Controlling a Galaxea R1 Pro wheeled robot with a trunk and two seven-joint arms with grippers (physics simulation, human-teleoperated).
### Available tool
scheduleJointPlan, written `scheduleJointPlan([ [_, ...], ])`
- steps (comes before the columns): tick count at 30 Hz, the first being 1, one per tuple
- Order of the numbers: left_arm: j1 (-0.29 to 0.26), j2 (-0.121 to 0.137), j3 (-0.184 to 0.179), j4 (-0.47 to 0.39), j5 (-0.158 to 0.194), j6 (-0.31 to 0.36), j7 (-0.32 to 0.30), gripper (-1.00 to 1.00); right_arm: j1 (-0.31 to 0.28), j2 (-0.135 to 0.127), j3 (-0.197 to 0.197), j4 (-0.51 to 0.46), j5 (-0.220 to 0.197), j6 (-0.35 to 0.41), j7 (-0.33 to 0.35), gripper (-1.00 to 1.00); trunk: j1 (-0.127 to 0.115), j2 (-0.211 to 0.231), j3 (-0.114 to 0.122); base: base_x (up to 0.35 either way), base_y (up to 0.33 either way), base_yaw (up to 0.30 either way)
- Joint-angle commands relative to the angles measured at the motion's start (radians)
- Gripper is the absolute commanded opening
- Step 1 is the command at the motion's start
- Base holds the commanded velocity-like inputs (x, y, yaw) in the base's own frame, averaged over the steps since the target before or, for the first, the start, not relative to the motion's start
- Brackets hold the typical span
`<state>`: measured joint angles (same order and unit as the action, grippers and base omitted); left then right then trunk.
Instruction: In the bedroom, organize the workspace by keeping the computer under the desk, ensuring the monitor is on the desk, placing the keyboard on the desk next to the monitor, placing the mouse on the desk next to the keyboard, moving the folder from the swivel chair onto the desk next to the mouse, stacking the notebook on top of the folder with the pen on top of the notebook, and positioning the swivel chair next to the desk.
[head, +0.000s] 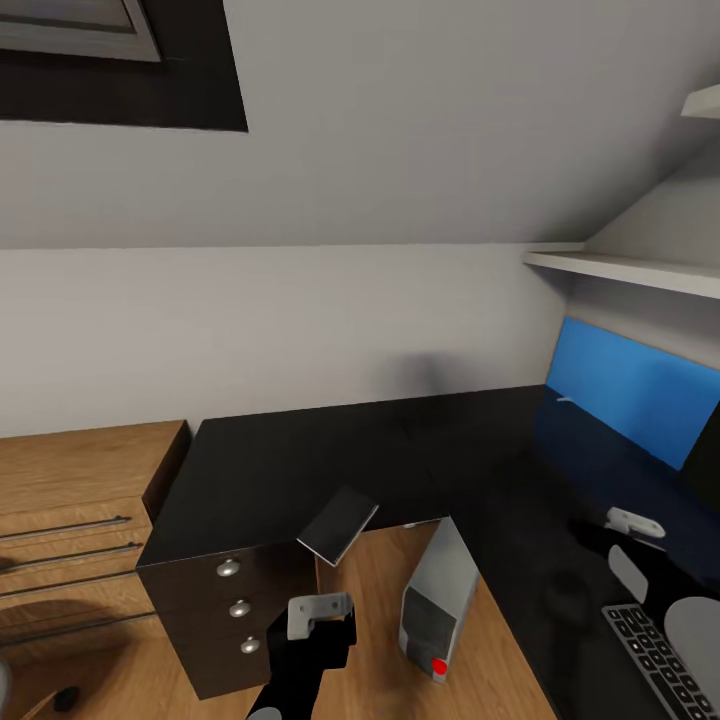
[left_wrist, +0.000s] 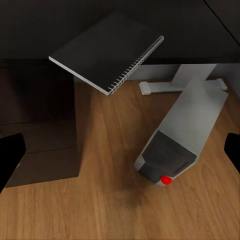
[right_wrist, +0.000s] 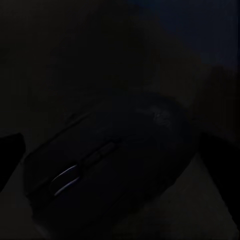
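- The left arm reaches forward and up from the bottom of the head view; the left gripper (head: 322, 610) sits below the desk (head: 300, 470) edge, its fingers spread apart and holding nothing.
- The notebook (head: 338, 524) is tilted at the desk's front edge, overhanging the floor, apart from the fingers.
- The computer (head: 438, 600) lies on the wooden floor under the desk, red light facing out.
- The right gripper (head: 600, 535) is over the desk's right wing; its grip cannot be told.
- The mouse (right_wrist: 110, 170) lies close before it, in deep shadow.
- The keyboard (head: 660, 660) lies at the right edge.
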<state>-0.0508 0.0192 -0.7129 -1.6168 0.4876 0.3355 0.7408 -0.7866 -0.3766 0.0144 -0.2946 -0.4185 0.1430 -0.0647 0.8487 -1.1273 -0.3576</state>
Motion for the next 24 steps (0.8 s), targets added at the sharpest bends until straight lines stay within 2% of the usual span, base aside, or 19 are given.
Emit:
scheduleJointPlan([
  [1,-0.001,0.001,-0.002,-0.002,0.005,0.004,0.008,1.0,-0.001,-0.001,0.001,-0.002,-0.008,0.009,-0.001,-1.0,0.0,-0.001,-0.001,0.0,0.0,0.0],
  [17,-0.001,-0.001,-0.003,-0.002,0.005,0.004,0.008,1.0,-0.003,-0.004,0.001,-0.002,-0.006,0.038,-0.021,-1.0,0.0,-0.001,-0.001,0.0,0.0,0.0],
  [24,-0.001,-0.001,-0.002,-0.002,0.005,0.004,0.008,1.0,-0.005,-0.004,0.001,-0.004,-0.005,0.039,-0.055,-1.0,0.0,-0.001,-0.001,0.0,0.0,0.0],
])
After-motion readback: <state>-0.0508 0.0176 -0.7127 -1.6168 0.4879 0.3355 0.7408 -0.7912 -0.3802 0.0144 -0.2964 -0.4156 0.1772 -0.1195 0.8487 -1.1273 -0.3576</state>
